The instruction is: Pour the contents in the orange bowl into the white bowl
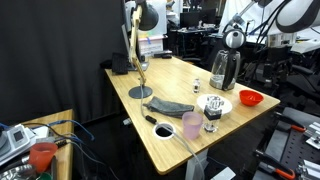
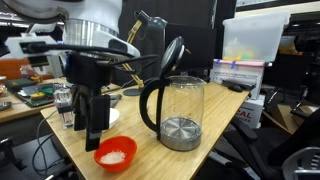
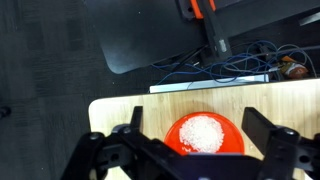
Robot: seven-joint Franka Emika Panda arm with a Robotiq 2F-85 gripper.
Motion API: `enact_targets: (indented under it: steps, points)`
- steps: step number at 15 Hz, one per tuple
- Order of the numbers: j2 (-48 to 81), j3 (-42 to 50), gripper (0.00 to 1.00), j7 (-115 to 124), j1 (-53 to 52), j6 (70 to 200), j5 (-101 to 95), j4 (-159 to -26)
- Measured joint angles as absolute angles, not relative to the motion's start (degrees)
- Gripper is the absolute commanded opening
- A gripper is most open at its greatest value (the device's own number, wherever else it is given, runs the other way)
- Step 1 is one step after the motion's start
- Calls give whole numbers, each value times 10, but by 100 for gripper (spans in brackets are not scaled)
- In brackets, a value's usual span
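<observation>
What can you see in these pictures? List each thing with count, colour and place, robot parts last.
orange bowl: one, red-orange, white grains inside, table edge
white bowl: one, white, beside the orange bowl
kettle: one, clear, black handle, by the bowls
pink cup: one, translucent pink, near table edge
clear glass: one, colourless, beside the pink cup
lamp: one, grey base, away from the bowls
cloth: one, dark grey, mid-table
table: one, light wood
gripper: one, black, open, close to the orange bowl
</observation>
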State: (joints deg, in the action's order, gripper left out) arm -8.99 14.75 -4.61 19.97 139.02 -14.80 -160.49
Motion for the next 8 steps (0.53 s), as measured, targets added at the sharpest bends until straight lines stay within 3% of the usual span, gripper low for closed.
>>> enact_targets:
  steps: [8]
  points:
    - [-29, 149, 100, -46, 198, 1417, -144, -1600]
